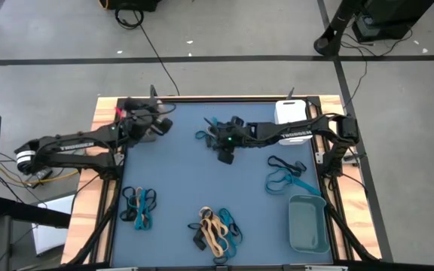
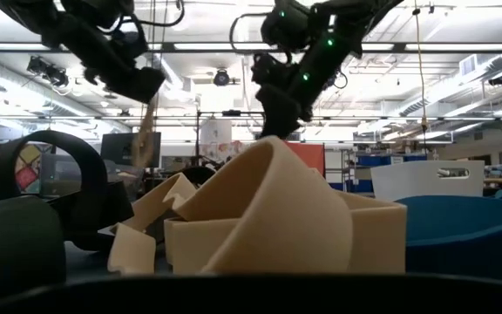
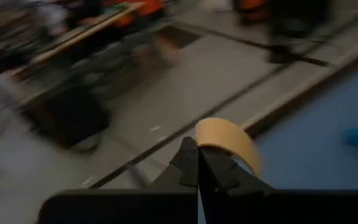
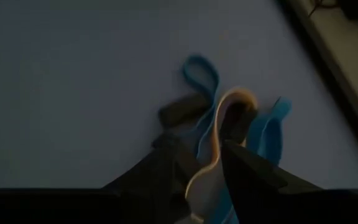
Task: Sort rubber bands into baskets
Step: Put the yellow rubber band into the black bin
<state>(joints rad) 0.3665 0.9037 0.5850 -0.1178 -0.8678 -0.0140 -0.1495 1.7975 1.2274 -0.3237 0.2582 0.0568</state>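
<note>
My left gripper (image 1: 163, 124) is at the table's far left corner, shut on a tan rubber band (image 3: 225, 140) that hangs below it in the low view (image 2: 149, 131). The dark basket (image 1: 149, 132) lies right beside it. My right gripper (image 1: 221, 141) is low over a small pile of blue, black and tan bands (image 1: 206, 135) at the far middle, part open. The white basket (image 1: 291, 111) stands at the far right. The grey-teal basket (image 1: 307, 223) stands at the near right. My left gripper pinches the tan band between its two shut fingertips (image 3: 191, 165). One loop end (image 3: 232, 143) sticks out past the tips. The band is lifted clear of the table and hangs slack. My right gripper has its two fingers open above the tan band, coming from above at a slant. A blue band (image 4: 266, 134) also lies below the right finger. The tan band's far loop (image 4: 235, 94) lies on the pile on the mat.
Three more piles lie on the blue mat: teal and black bands at the near left (image 1: 138, 207), tan, teal and black at the near middle (image 1: 217, 229), and blue and black at the right (image 1: 285, 177). The table's wooden rim (image 1: 104, 105) borders the mat.
</note>
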